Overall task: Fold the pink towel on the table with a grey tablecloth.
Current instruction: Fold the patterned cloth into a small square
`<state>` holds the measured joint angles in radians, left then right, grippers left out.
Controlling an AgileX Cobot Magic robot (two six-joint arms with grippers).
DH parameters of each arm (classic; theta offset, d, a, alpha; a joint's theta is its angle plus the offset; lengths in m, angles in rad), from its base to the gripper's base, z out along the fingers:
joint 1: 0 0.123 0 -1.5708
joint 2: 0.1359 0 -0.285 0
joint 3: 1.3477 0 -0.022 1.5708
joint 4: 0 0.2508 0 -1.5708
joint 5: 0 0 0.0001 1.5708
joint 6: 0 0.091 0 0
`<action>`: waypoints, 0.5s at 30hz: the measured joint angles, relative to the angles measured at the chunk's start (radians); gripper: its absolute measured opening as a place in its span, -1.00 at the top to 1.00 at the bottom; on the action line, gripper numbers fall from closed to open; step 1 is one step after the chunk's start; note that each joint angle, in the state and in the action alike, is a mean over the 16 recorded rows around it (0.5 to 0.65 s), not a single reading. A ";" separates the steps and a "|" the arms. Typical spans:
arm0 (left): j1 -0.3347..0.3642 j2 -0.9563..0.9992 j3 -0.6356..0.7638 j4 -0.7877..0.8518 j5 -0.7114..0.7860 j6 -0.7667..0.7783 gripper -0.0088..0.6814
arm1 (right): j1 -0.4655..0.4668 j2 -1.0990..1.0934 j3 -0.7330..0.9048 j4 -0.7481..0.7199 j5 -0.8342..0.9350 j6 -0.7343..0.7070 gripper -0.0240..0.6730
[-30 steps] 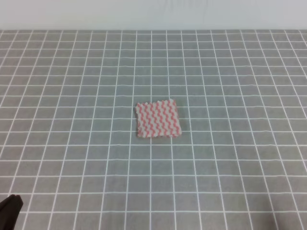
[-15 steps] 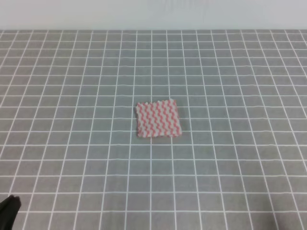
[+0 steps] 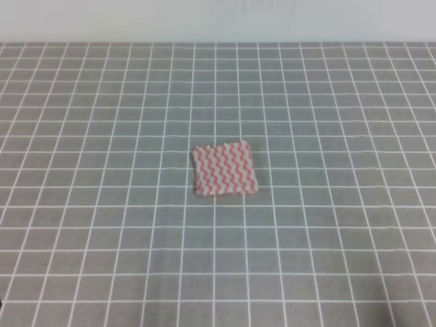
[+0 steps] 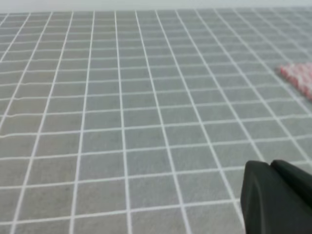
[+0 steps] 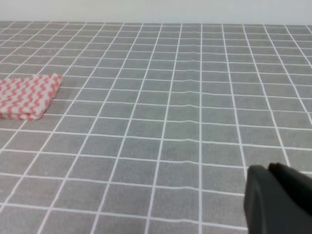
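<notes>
One pink towel [image 3: 225, 169] lies folded, wavy-striped; both pincers' openness cannot be told.

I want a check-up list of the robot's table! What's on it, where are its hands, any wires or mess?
Surface: table with a grey tablecloth, white grid, lying flat.
Job's things: pink towel near the middle, small and flat; its near edge looks doubled in the right wrist view.
Clutter: nothing seen.
Grippers: left gripper and right gripper show only as dark tips, apart from the towel; open or shut unclear.
Cables: nothing seen.
Surroundings: pale wall behind the table.
</notes>
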<state>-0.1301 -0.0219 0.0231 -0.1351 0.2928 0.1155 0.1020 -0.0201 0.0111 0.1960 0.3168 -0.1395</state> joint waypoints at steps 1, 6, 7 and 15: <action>0.000 -0.004 0.000 0.008 0.005 -0.002 0.98 | 0.000 0.000 0.000 0.001 0.000 0.000 0.98; 0.000 -0.006 -0.002 0.034 0.028 -0.002 0.98 | 0.000 0.000 0.000 0.001 0.000 0.000 0.98; 0.000 -0.005 -0.002 0.038 0.030 -0.002 0.98 | 0.000 0.000 0.000 0.001 0.000 0.000 0.98; 0.000 -0.001 -0.003 0.048 0.036 -0.002 0.98 | 0.000 0.001 -0.001 0.001 -0.001 0.000 0.98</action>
<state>-0.1306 -0.0230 0.0196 -0.0870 0.3289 0.1138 0.1020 -0.0194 0.0099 0.1974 0.3159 -0.1395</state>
